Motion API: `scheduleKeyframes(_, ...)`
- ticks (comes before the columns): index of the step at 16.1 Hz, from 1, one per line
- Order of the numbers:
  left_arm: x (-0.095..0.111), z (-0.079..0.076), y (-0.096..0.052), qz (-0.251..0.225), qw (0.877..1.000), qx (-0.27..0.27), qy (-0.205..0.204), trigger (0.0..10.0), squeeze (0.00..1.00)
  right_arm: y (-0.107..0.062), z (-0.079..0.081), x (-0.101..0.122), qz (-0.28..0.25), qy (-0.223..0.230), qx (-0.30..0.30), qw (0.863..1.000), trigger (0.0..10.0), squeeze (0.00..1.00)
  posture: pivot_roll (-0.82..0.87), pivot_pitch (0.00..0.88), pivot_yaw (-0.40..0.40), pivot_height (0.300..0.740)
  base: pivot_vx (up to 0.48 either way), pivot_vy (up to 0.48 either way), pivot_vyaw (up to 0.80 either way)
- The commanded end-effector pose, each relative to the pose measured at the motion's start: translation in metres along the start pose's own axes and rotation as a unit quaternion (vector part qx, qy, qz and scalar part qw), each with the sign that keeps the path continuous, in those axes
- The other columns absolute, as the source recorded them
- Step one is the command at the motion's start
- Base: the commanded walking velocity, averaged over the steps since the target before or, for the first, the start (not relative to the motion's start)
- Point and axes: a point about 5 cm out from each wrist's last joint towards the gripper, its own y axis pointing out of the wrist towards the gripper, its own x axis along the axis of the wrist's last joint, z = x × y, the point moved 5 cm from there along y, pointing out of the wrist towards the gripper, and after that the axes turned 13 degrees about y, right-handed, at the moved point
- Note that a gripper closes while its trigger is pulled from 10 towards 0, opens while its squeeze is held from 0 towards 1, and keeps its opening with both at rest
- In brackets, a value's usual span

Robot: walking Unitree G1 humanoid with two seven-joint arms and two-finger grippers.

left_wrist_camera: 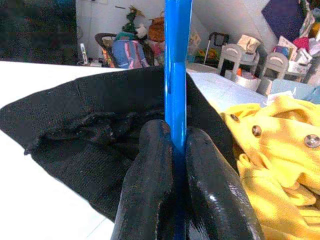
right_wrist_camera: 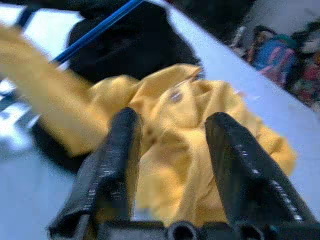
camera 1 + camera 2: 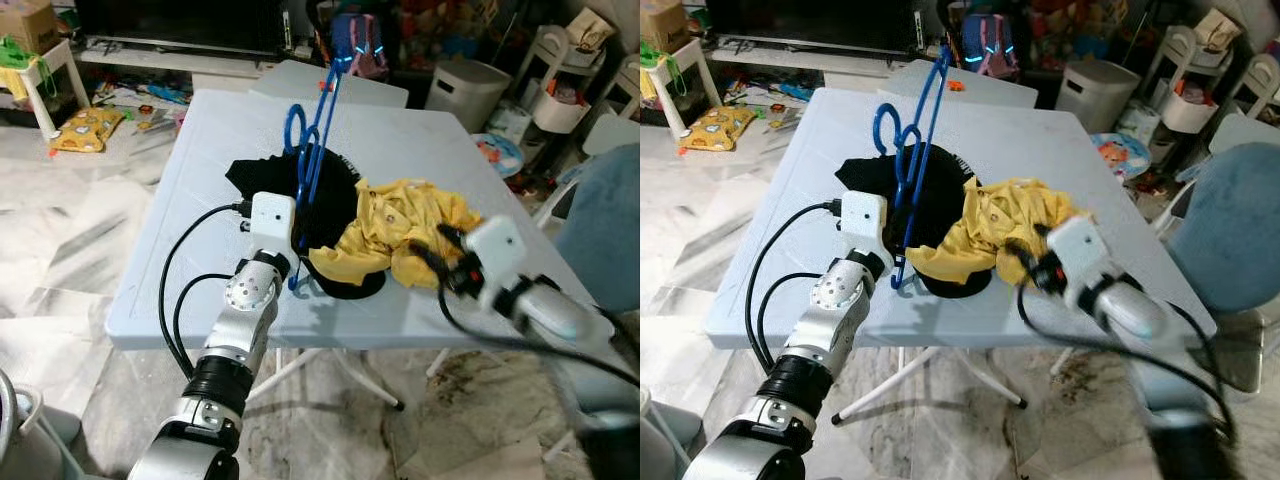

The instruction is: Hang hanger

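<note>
1. Hanger point(image 3: 312, 165), blue, stands upright over the black garment point(image 3: 340, 205) on the table point(image 3: 400, 140).
2. Left gripper point(image 1: 179, 150) clamps its lower bar.
3. Right gripper point(image 2: 172, 150), fingers spread, hovers over the yellow shirt point(image 3: 410, 230) beside that garment.

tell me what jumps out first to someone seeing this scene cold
A blue hanger stands upright over the table, pinched at its lower end by the left gripper. Beside it lie a crumpled yellow shirt and a black garment, and the right gripper hovers open at the shirt.
</note>
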Motion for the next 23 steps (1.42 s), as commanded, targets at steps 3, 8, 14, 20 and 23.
scheduleKeyframes(3,-0.02,-0.008,-0.003,0.041,0.999,-0.02,0.003,10.0,0.0,-0.011,0.024,-0.006,0.024,0.025,0.061,0.998,10.0,1.0,0.03,0.0,-0.093,0.74,0.0,0.0,0.0)
scheduleKeyframes(8,-0.019,-0.008,-0.003,0.04,0.999,-0.02,0.006,10.0,0.0,0.018,0.062,-0.012,0.012,0.024,0.075,0.997,10.0,0.0,0.04,0.0,-0.093,0.74,0.0,0.0,0.0)
scheduleKeyframes(14,-0.019,-0.007,-0.003,0.04,0.999,-0.018,0.005,10.0,0.0,0.045,0.07,-0.014,0.005,0.003,0.039,0.999,10.0,0.0,0.04,0.0,-0.096,0.74,0.0,0.0,0.0)
scheduleKeyframes(20,-0.018,-0.008,-0.003,0.038,0.999,-0.018,0.004,10.0,0.0,0.066,0.088,-0.026,0.025,-0.006,0.061,0.998,0.0,0.0,0.05,0.0,-0.1,0.74,0.0,0.0,0.0)
scheduleKeyframes(23,-0.02,-0.008,-0.004,0.04,0.999,-0.016,0.004,10.0,0.0,0.071,0.075,-0.029,0.03,-0.004,0.021,0.999,0.0,0.0,0.05,0.0,-0.103,0.74,0.0,0.0,0.0)
